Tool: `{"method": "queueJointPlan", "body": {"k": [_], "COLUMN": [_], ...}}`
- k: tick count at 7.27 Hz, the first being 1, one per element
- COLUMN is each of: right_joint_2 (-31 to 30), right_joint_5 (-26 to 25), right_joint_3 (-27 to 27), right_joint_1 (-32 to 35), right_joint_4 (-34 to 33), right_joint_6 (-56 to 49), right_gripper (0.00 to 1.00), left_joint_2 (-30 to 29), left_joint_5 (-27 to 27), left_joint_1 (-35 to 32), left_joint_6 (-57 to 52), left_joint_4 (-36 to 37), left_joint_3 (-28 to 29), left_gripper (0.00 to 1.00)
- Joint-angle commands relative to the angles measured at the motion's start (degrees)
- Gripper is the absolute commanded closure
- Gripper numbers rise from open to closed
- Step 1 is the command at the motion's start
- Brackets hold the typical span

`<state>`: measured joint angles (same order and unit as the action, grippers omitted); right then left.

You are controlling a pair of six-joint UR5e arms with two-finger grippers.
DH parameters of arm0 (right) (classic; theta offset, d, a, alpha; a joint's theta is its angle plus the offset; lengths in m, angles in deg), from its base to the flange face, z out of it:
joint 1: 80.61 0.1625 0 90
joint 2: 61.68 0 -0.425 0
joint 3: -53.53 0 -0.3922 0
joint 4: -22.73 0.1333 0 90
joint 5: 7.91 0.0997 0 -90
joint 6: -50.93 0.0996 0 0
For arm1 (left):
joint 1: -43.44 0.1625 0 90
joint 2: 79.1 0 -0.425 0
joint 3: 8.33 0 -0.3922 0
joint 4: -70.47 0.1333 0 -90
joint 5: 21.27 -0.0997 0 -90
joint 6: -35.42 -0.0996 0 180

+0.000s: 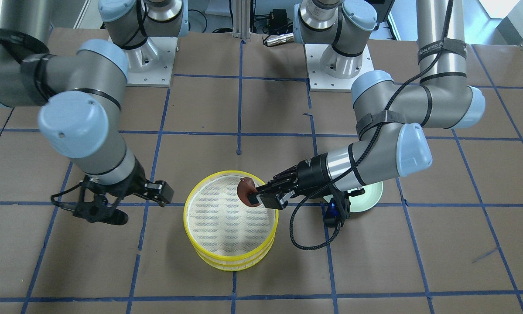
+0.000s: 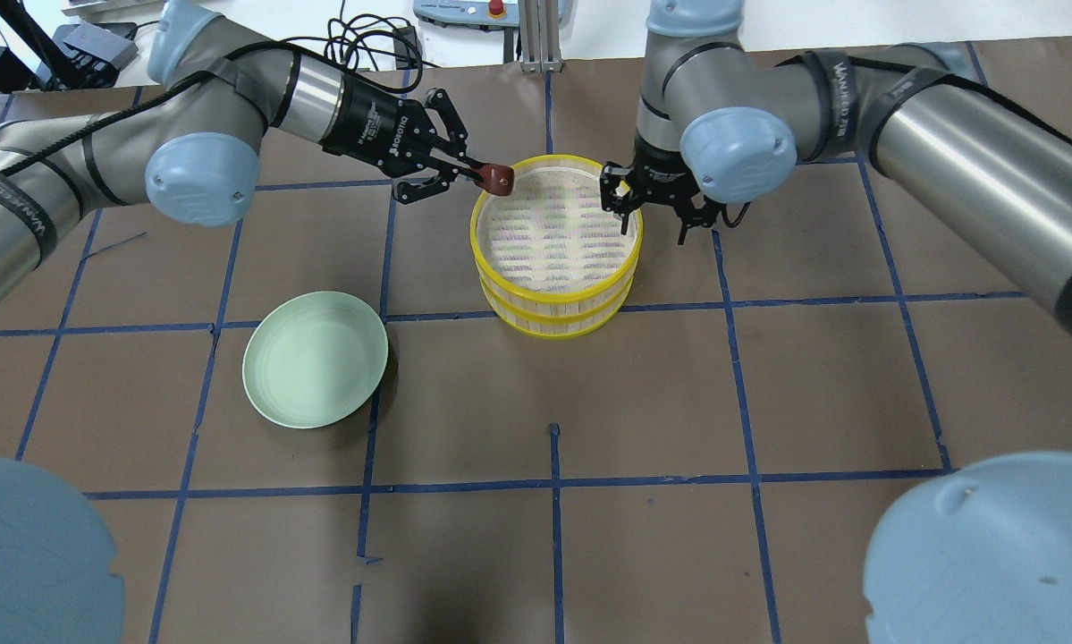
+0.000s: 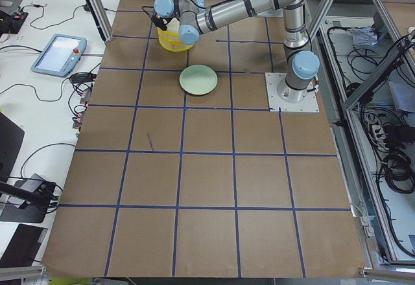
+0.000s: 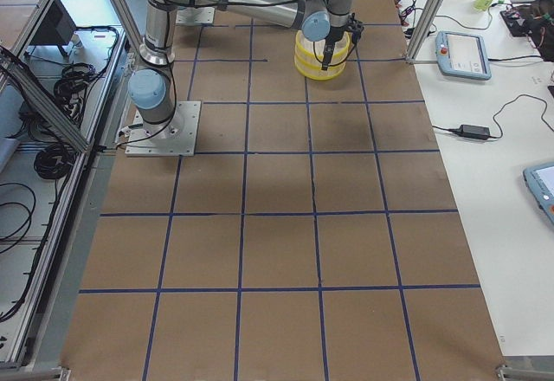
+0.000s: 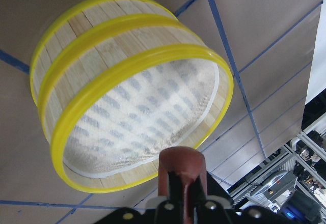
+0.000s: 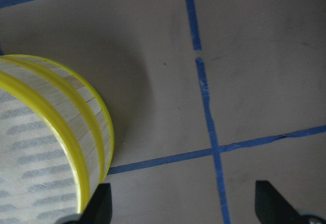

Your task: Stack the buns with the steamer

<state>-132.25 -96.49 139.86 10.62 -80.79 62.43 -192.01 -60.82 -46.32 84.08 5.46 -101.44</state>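
Note:
The steamer (image 2: pixel 556 295) is two stacked bamboo tiers with yellow rims; its top tier is lined with white cloth and holds nothing. My left gripper (image 2: pixel 489 174) is shut on the reddish-brown bun (image 2: pixel 501 180) and holds it just above the steamer's rim on its side. The front view shows the brown bun (image 1: pixel 245 190) over the rim of the steamer (image 1: pixel 209 257), and the left wrist view shows the bun (image 5: pixel 181 165) between the fingers. My right gripper (image 2: pixel 652 213) is open and empty beside the steamer's opposite rim. The white bun is hidden or out of view.
A pale green plate (image 2: pixel 315 360), with nothing on it, lies on the table to the left of the steamer, nearer the robot's base. The brown table (image 2: pixel 768 376) carries a grid of blue tape lines. The right wrist view shows the steamer's wall (image 6: pixel 76 112).

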Motion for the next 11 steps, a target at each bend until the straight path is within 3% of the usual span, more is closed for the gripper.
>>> {"method": "queueJointPlan", "body": {"k": [1,2,3,6,8,10,11], "right_joint_2": [-7.4,-11.5,-14.0,-15.7,-15.6,-15.6,-15.7], "right_joint_5": [0.1,0.0,-0.7,-1.1,-2.1,-1.4,-1.2], "right_joint_3": [-1.0,-2.6,-3.9,-3.5,-3.9,-4.4,-4.7], "right_joint_1": [-3.0,-3.0,-2.3,-1.0,-1.0,-1.0,-1.0], "right_joint_4": [9.2,13.8,18.0,19.2,18.8,19.1,19.3], "right_joint_6": [-5.5,-6.9,-8.5,-12.2,-12.8,-12.7,-12.7], "right_gripper": [0.00,0.00,0.00,0.00,0.00,0.00,0.00], "left_joint_2": [0.6,0.6,1.0,1.1,4.7,9.3,12.2], "left_joint_5": [-5.6,-11.7,-12.0,-13.3,-29.6,-48.8,-53.1], "left_joint_1": [-0.4,-0.6,-0.6,-1.6,-0.8,1.5,0.4], "left_joint_6": [-0.4,-0.5,-0.5,-2.6,-22.8,-45.1,-45.6], "left_joint_4": [1.5,3.4,3.4,4.9,4.0,-10.1,-19.7], "left_joint_3": [0.3,0.0,0.1,1.0,1.4,5.2,7.9], "left_gripper": [0.00,0.00,0.00,0.00,0.00,0.00,0.00]}}
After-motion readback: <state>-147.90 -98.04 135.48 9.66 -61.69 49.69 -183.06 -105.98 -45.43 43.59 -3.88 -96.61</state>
